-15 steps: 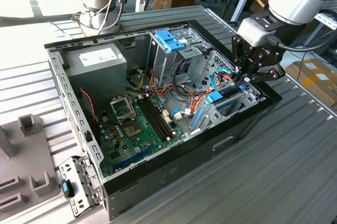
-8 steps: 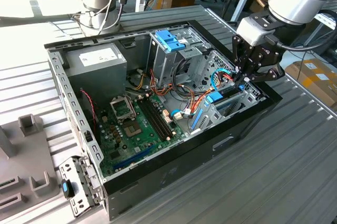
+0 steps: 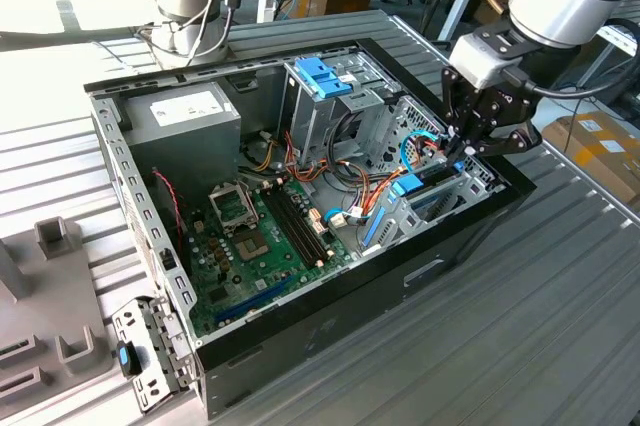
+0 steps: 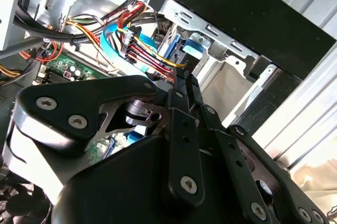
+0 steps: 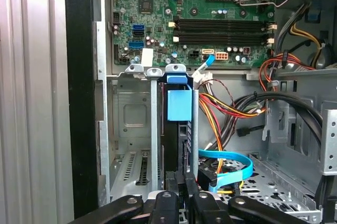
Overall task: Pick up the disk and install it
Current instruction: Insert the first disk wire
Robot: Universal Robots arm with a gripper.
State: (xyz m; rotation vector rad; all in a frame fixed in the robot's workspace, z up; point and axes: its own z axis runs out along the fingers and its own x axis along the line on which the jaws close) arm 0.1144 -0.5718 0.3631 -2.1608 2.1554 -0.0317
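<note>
The disk (image 3: 418, 189) stands on edge in the drive bay at the front corner of the open computer case (image 3: 350, 296), on the exterior view's right. In the first wrist view its dark body and light-blue rail tab (image 5: 179, 105) run between the bay's metal walls. My gripper (image 3: 458, 153) reaches down into the case at the disk's near end. Its black fingers (image 5: 169, 190) sit on either side of the disk's end and appear shut on it. In the second wrist view the gripper (image 4: 187, 79) points at the blue rails (image 4: 192, 50) among cables.
An empty bay slot (image 5: 131, 129) lies beside the disk. Red, yellow and black cables (image 5: 226, 113) and a blue flat cable (image 5: 231, 163) crowd the other side. A blue handle on a grey cage (image 3: 325, 76) stands behind. The motherboard (image 3: 260, 236), power supply (image 3: 185, 116) and grey fixtures (image 3: 50, 246) lie leftward.
</note>
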